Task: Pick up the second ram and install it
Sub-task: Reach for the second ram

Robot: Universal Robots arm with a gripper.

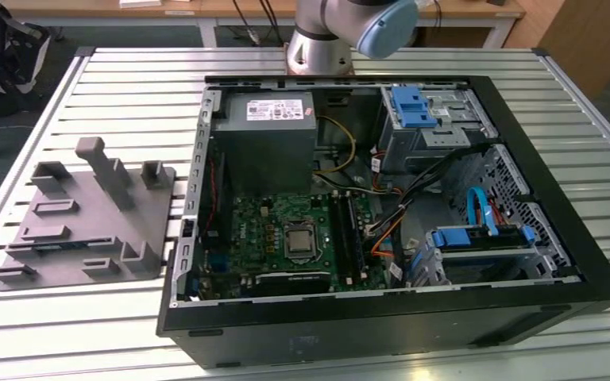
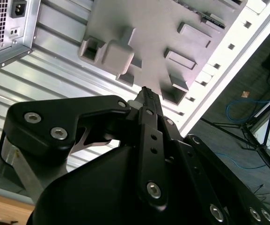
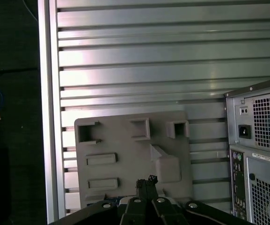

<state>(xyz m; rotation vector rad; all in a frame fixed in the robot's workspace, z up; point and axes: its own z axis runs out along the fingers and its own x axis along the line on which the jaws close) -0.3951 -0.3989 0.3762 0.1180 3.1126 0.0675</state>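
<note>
The second ram (image 1: 63,246) is a thin blue-green strip lying in a slot of the grey moulded fixture (image 1: 93,218), on the table at the exterior view's left. A sliver of the ram (image 3: 117,198) peeks out beside the gripper's black body in the first wrist view. My gripper (image 2: 145,93) hangs well above the fixture (image 2: 172,28), fingers together with nothing between them. In the first wrist view the gripper (image 3: 147,181) sits over the fixture (image 3: 125,140) near the ram's edge.
An open black computer case (image 1: 390,317) takes up the middle of the slatted metal table (image 1: 125,87), with the green motherboard (image 1: 273,230) inside. The case's rear panel (image 3: 261,140) stands beside the fixture. The table's edge (image 3: 48,117) runs along the fixture's other side.
</note>
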